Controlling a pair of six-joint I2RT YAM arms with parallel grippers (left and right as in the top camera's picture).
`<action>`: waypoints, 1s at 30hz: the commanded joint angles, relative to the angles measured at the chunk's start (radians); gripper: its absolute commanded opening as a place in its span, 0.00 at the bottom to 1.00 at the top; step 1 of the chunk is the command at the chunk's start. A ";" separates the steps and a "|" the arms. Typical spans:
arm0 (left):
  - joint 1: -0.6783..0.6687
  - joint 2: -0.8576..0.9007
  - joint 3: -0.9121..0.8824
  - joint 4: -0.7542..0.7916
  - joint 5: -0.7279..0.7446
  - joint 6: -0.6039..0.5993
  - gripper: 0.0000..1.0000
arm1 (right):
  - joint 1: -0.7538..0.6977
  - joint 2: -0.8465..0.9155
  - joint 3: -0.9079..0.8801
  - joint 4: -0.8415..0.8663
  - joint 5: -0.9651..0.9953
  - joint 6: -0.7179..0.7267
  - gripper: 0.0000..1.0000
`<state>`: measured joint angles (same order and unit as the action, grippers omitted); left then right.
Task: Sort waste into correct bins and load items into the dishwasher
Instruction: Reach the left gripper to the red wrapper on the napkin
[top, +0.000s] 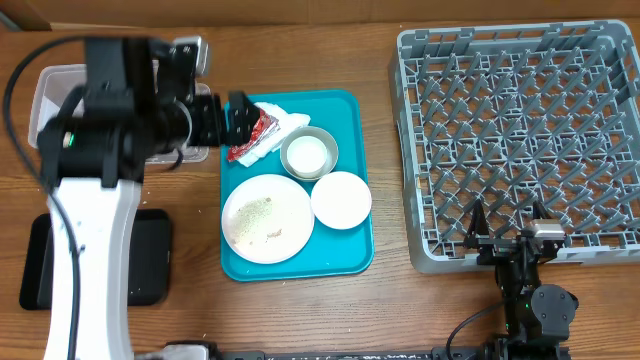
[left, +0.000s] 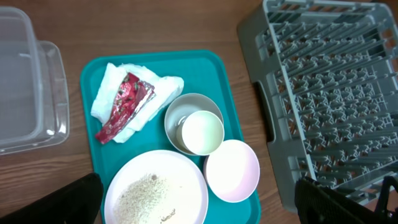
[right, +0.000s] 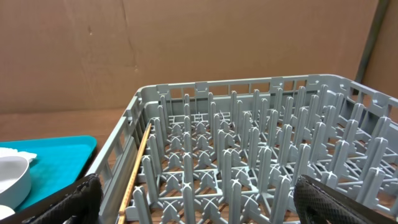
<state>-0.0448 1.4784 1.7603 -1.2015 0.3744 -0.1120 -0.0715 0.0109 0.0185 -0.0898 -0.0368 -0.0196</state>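
A teal serving tray (top: 352, 120) carries a crumpled white napkin (left: 168, 84) with a red wrapper (left: 124, 102) on it. Beside these sits a grey bowl (left: 176, 111) with a small white cup (left: 202, 132) inside. A round plate (left: 186, 171) strewn with rice-like crumbs (left: 144, 194) and a white bowl (left: 231, 170) fill the tray's near half. My left gripper (top: 238, 120) hovers open above the tray's far left corner, holding nothing (left: 202, 208). My right gripper (top: 507, 225) stands open at the dish rack's (top: 520, 130) near edge, empty (right: 202, 205).
The clear tub (top: 50, 85) lies at the far left, partly under my left arm. The black tray (top: 155, 260) sits near the front left, half covered by the arm. A thin wood-coloured strip (right: 138, 165) runs along the rack's left wall. A cardboard wall stands behind.
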 joint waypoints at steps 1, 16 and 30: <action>-0.005 0.070 0.033 -0.021 0.059 0.012 1.00 | -0.002 -0.008 -0.010 0.006 0.006 -0.003 1.00; -0.185 0.282 0.034 0.083 -0.587 0.002 1.00 | -0.002 -0.008 -0.010 0.006 0.006 -0.003 1.00; -0.197 0.527 0.034 0.202 -0.529 0.074 0.83 | -0.002 -0.008 -0.010 0.006 0.006 -0.003 1.00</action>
<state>-0.2298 1.9526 1.7702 -1.0039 -0.1764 -0.0788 -0.0715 0.0109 0.0185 -0.0906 -0.0368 -0.0200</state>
